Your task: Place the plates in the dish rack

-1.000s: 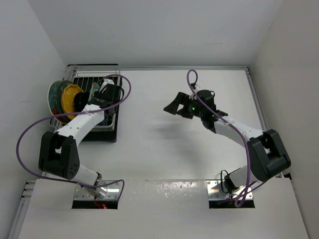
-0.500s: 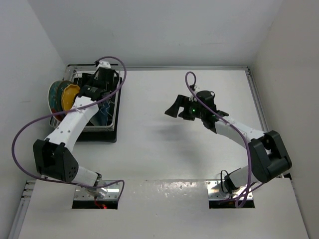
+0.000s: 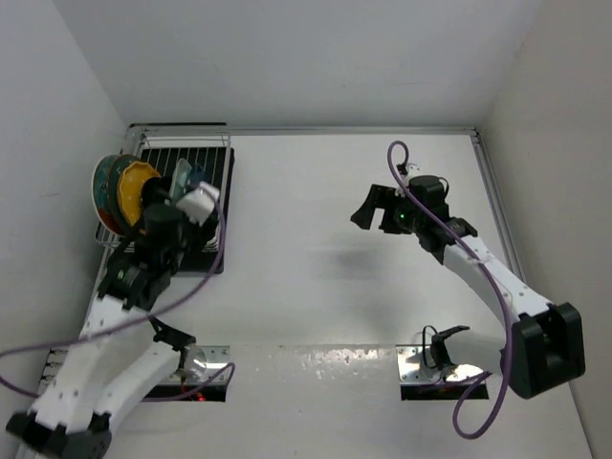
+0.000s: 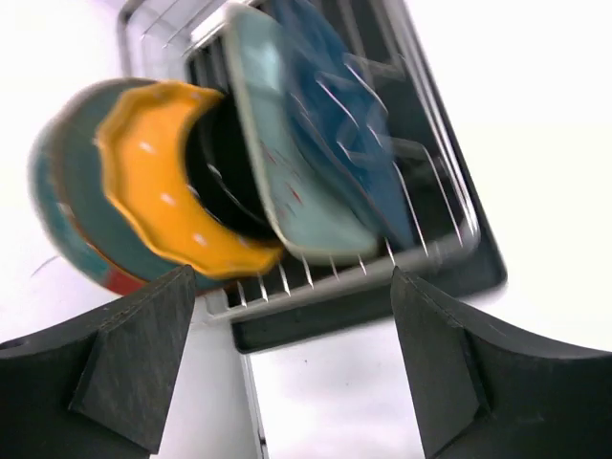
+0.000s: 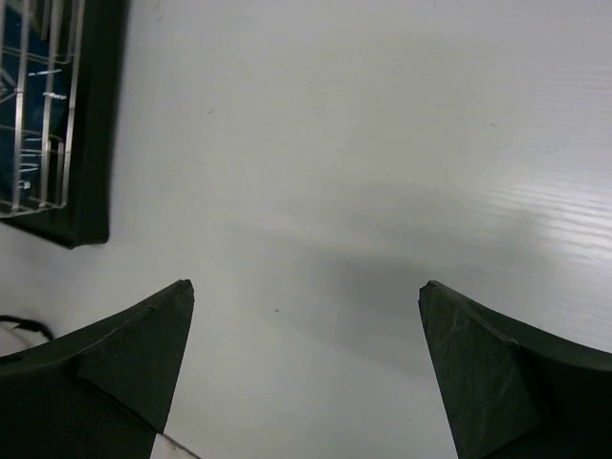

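The dish rack [image 3: 186, 158] sits at the tabletop's [image 3: 306, 258] far left corner, tight against the side wall [image 3: 57, 143], and the plates stand on edge in it, packed closely and leaning. In the left wrist view they run from left to right: a grey-teal plate [image 4: 62, 215], a yellow plate [image 4: 153, 191] overlapping it, a black plate [image 4: 225, 182], a mint tray [image 4: 287, 163] and a blue plate [image 4: 354, 124]. A sliver of red [image 4: 122, 280] shows under the grey-teal plate's lower edge. The rack's black tray [image 4: 382, 306] juts out below the wires. The left gripper [image 4: 292, 277] hangs just in front of the rack's near end, spread wide with nothing between its fingers; from above, its wrist and a purple cable [image 3: 196, 287] cover part of the rack. The right gripper [image 3: 368, 206] hovers over bare tabletop well to the right, also wide apart and holding nothing, with only the rack's corner [image 5: 48, 115] at the edge of its view.
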Robot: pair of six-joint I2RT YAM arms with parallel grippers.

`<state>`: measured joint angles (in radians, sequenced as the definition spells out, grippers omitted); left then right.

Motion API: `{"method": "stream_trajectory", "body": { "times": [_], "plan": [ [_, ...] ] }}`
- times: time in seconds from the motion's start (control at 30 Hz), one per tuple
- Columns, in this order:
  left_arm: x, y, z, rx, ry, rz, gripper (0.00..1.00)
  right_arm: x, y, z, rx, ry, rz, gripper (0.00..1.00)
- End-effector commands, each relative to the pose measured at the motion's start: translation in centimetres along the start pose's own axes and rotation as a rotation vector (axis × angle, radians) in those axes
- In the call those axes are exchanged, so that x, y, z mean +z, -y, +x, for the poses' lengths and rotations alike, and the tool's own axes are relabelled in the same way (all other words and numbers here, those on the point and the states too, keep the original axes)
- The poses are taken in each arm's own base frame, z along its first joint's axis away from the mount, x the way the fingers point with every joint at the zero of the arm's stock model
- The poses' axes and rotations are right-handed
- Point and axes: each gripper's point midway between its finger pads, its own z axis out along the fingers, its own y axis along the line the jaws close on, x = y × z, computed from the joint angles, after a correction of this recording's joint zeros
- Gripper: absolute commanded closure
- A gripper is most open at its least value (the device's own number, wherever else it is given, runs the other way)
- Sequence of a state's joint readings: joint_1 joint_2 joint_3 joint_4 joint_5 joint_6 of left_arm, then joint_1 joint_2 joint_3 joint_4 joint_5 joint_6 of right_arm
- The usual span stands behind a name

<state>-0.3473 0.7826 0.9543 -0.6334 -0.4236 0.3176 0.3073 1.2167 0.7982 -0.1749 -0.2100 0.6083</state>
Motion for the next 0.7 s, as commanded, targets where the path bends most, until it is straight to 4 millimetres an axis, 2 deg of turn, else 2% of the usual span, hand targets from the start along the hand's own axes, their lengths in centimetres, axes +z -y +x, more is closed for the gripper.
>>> {"method": "stream_trajectory", "body": {
  "times": [0.0,0.03,0.07,0.1,0.13,0.17,0.23,0.27,0.3,0.33,0.37,0.4,0.47,0.53,0.67],
  "plan": [
    [-1.3,5.4,3.7,0.240,0.149,0.241,0.12,-2.3,3.8,2.7,-0.045,-0.042,0.166,0.00],
    [-2.9,5.4,3.7,0.231,0.249,0.229,0.11,-2.5,4.3,3.3,-0.047,-0.049,0.181,0.00],
    [-3.3,6.1,4.2,0.236,0.287,0.247,0.11,-3.0,5.3,4.6,-0.040,-0.058,0.208,0.00],
    [-3.7,7.0,4.5,0.224,0.327,0.278,0.11,-3.3,5.5,5.2,-0.039,-0.063,0.211,0.00],
    [-3.5,8.0,5.5,0.215,0.334,0.297,0.09,-4.0,5.1,4.8,-0.035,-0.024,0.194,0.00],
    [-4.2,7.9,5.5,0.195,0.385,0.284,0.09,-4.0,6.0,6.9,-0.018,-0.057,0.209,0.00],
    [-3.7,8.9,6.7,0.185,0.384,0.297,0.09,-4.8,5.9,6.9,-0.012,-0.017,0.202,0.00],
    [-3.6,9.2,7.0,0.171,0.383,0.298,0.09,-4.7,6.8,8.5,0.001,-0.041,0.221,0.00],
    [-3.6,9.2,7.1,0.168,0.397,0.290,0.09,-4.9,7.2,8.8,0.018,-0.034,0.237,0.00],
    [-2.9,9.4,8.1,0.169,0.361,0.280,0.08,-5.3,7.5,8.9,0.025,-0.016,0.246,0.00],
    [-3.0,9.2,7.8,0.164,0.377,0.270,0.08,-5.4,8.0,10.0,0.031,-0.029,0.254,0.00],
    [-2.7,9.2,8.3,0.163,0.358,0.261,0.07,-5.7,8.0,10.1,0.041,-0.014,0.254,0.00],
    [-2.7,9.4,8.2,0.164,0.365,0.274,0.06,-6.0,8.7,11.9,0.046,-0.041,0.265,0.00],
    [-2.7,9.4,8.2,0.175,0.367,0.272,0.06,-6.3,9.1,12.1,0.063,-0.022,0.281,0.00],
    [-2.9,9.4,8.0,0.192,0.383,0.273,0.06,-6.5,10.3,14.1,0.087,-0.030,0.306,0.00]
  ]
}}
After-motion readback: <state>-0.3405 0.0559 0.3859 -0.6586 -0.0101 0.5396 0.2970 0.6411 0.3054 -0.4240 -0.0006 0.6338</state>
